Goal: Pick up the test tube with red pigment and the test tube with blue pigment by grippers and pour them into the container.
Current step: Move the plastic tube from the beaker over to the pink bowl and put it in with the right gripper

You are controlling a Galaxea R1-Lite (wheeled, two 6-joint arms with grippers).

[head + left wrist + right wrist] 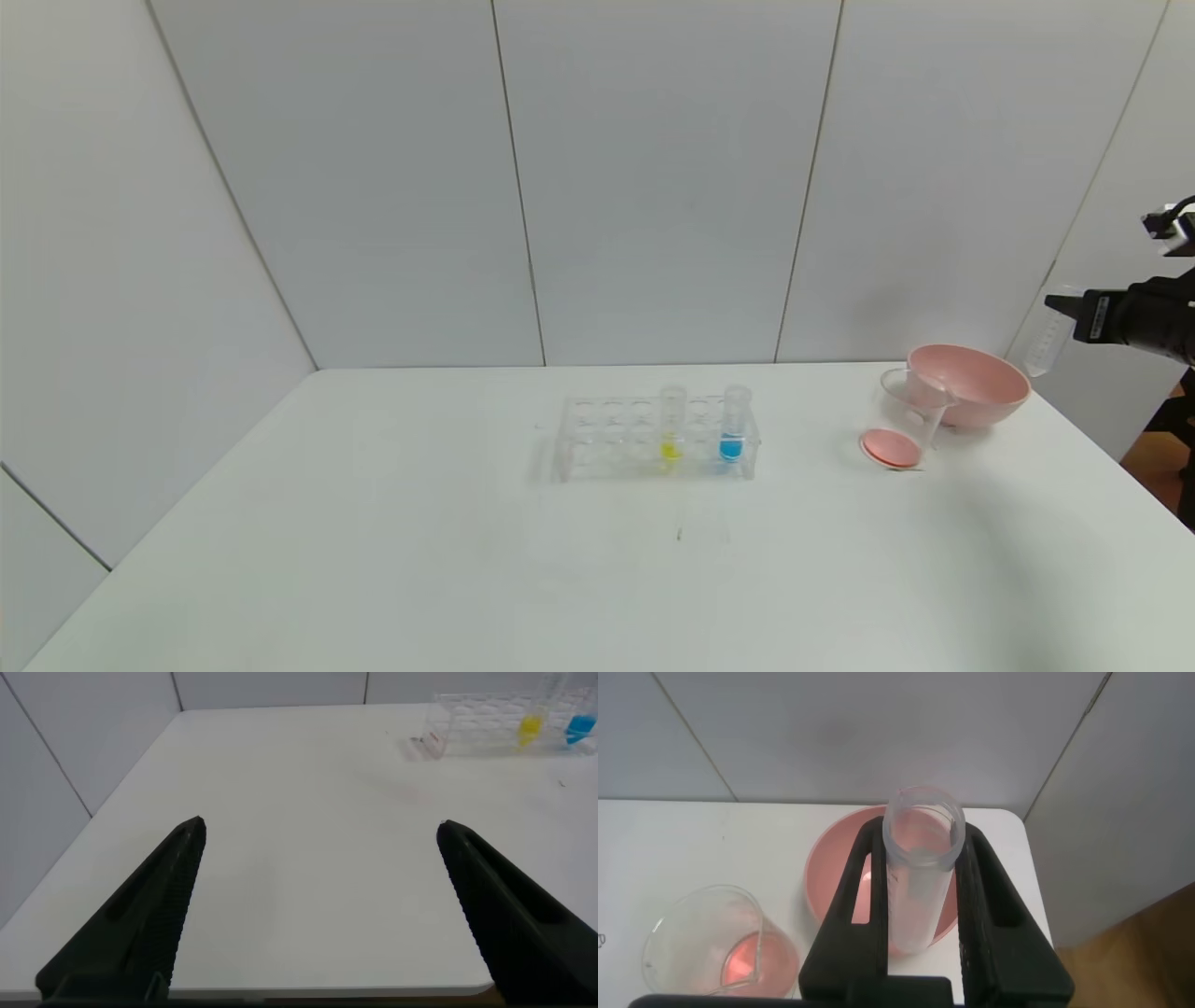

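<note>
The right hand [920, 905] pinches an emptied, light, slippery plastic test tube [920, 859] mid-barrel, held above the pink bowl [971, 385], near the bench [467, 560] edge. Below and inward stands the beaker [904, 431], tinted red. The blue-pigment tube [734, 425] waits in the rack [597, 439], approach unobstructed. The left hand [318, 905] is spread.

A smooth, matt white table [373, 523] carries a clear, glossy plastic-looking tube rack [653, 439]. Near the table's far right corner stand a clear, glassy beaker [910, 411] and an opaque pink bowl [971, 383] with a smooth, slightly satin finish. Matt black gripper fingers [990, 905] clasp a transparent, shiny tube [920, 859].
</note>
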